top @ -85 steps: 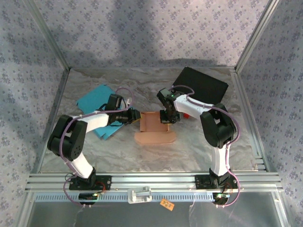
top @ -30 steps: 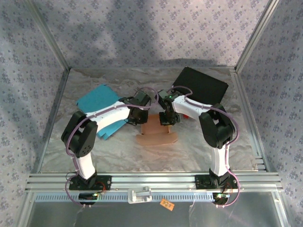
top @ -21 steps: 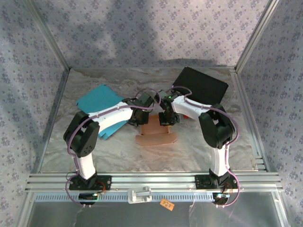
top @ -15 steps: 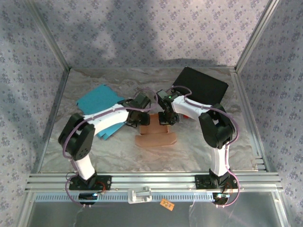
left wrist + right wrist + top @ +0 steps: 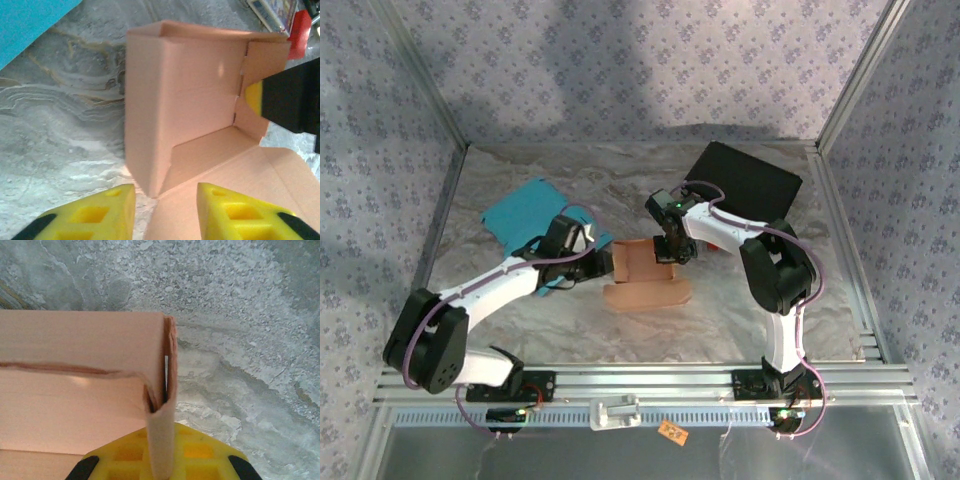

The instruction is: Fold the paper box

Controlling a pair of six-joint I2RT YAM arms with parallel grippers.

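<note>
The paper box is pinkish-tan card, half set up, with its walls raised and a rounded lid flap lying flat toward me. My right gripper is shut on the doubled right wall, its yellow pads clamped on both sides. The left gripper sits just left of the box. In the left wrist view the left gripper is open, its yellow fingers straddling the near left corner of the box without touching it. The lid flap lies under the right-hand finger.
A teal sheet lies at the left, partly under the left arm. A black flat panel rests at the back right, and a small red object sits beyond the box. Metal frame rails edge the marbled table.
The left arm has drawn back leftward from the top of the box's left wall, and its jaws have gone from shut to apart. The right gripper keeps its hold.
</note>
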